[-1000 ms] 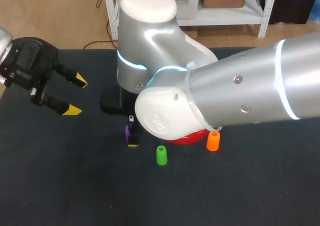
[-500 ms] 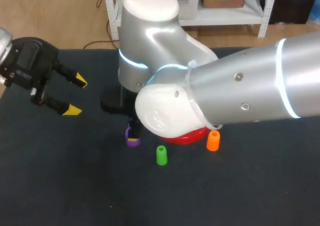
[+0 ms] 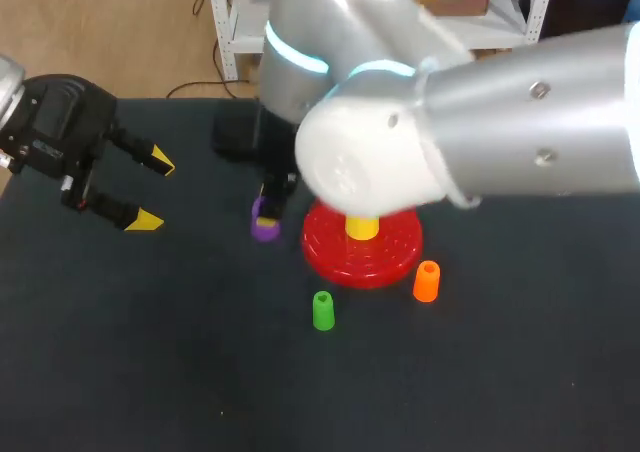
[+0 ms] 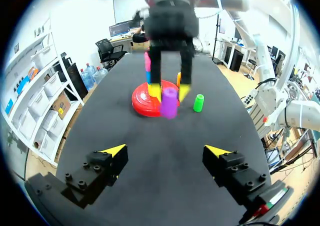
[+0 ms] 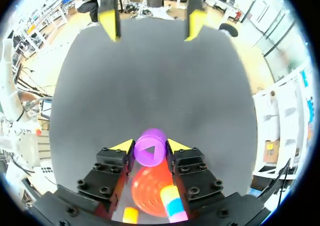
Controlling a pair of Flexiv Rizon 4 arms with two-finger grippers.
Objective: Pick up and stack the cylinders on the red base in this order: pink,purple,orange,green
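Change: the right arm (image 3: 520,122) stands farther back over the table (image 3: 150,372) than one second ago. The red base (image 3: 395,257), then mostly covered by it, now shows almost whole.
Change, cylinder: the purple cylinder (image 3: 265,229) has travelled with the gripper from the base's near-left side to its far-left side.
Unchanged: left gripper (image 3: 152,189), green cylinder (image 3: 322,312) and orange cylinder (image 3: 426,282) keep their positions.
Right gripper (image 5: 150,147): fingers narrow, pressed against the purple cylinder from two sides. The cylinder's lower end hangs below the yellow tips.
Left gripper: fingers spread wide, nothing between them. It sits close to the table's left edge.
Spacing: a broad band of dark table surface separates the left gripper from the purple cylinder. The orange cylinder stands just beside the base's rim, and the green cylinder stands near the base's front, apart from it.
Head view: a yellow peg (image 3: 362,228) stands upright at the base's centre.
Wrist views only: a pink-and-blue column (image 4: 147,68) stands behind the right gripper's finger, hidden by the arm in the head view.
Right wrist view: the base lies under the gripper, and the left gripper's tips are far ahead.
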